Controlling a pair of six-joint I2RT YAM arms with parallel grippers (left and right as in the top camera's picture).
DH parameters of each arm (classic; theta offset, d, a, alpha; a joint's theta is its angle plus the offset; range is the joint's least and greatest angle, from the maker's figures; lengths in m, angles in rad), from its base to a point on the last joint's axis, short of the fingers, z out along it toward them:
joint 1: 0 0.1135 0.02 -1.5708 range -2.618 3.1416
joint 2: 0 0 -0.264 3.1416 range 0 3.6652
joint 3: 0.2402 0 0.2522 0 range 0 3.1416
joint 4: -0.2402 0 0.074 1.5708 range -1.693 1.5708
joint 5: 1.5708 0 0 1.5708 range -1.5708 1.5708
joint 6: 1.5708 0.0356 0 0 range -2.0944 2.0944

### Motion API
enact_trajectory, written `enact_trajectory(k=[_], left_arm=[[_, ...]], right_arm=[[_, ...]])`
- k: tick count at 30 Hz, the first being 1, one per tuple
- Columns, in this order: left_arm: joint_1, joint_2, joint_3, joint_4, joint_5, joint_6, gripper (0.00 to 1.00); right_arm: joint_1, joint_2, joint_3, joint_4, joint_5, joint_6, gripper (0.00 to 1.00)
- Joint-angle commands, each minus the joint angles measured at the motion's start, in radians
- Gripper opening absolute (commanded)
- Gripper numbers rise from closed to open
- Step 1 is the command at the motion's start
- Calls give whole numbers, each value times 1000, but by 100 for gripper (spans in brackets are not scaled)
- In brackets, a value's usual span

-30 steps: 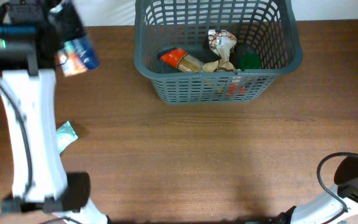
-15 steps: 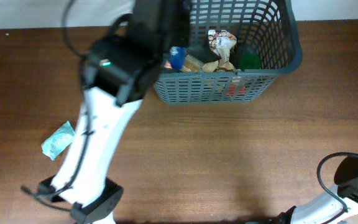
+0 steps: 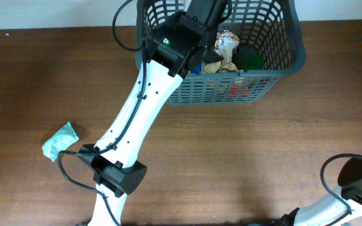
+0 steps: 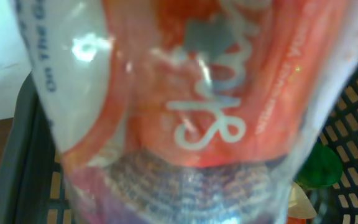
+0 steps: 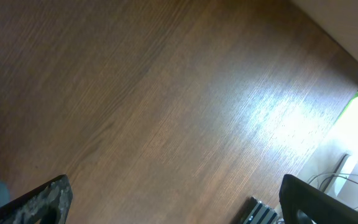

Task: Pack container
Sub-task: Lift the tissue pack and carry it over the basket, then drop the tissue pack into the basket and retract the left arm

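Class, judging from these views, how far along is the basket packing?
Done: a crumpled packet and a green item lie in the basket. In hand: the left arm has an orange packet over the basket; whether it is released is unclear. Left: the teal packet on the table.

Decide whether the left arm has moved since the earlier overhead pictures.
Yes. The left arm swung rightward, from well left of the container to reaching over its rim.
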Motion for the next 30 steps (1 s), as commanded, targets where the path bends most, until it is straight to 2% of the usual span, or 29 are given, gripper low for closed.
enact_trajectory(k=[1, 2, 4, 6, 15, 21, 25, 29, 30], left_arm=[[9, 26, 2, -15, -5, -4, 40], [12, 26, 2, -14, -5, -4, 59], [20, 26, 3, -12, -10, -3, 87], [30, 26, 3, -13, -12, -2, 99], [77, 8, 21, -85, -15, 19, 99], [120, -111, 89, -193, -15, -2, 99], [208, -248, 97, -282, -15, -110, 99], [301, -312, 97, -390, -15, -221, 99], [341, -328, 97, -447, -15, -285, 99]], right_arm=[[0, 0, -6, 3, -2, 8, 99], [0, 0, -6, 3, -2, 8, 99], [0, 0, -6, 3, -2, 8, 99], [0, 0, -6, 3, -2, 8, 99], [0, 0, -6, 3, -2, 8, 99], [0, 0, -6, 3, -2, 8, 99], [0, 0, -6, 3, -2, 8, 99], [0, 0, -6, 3, -2, 8, 99], [0, 0, -6, 3, -2, 8, 99]])
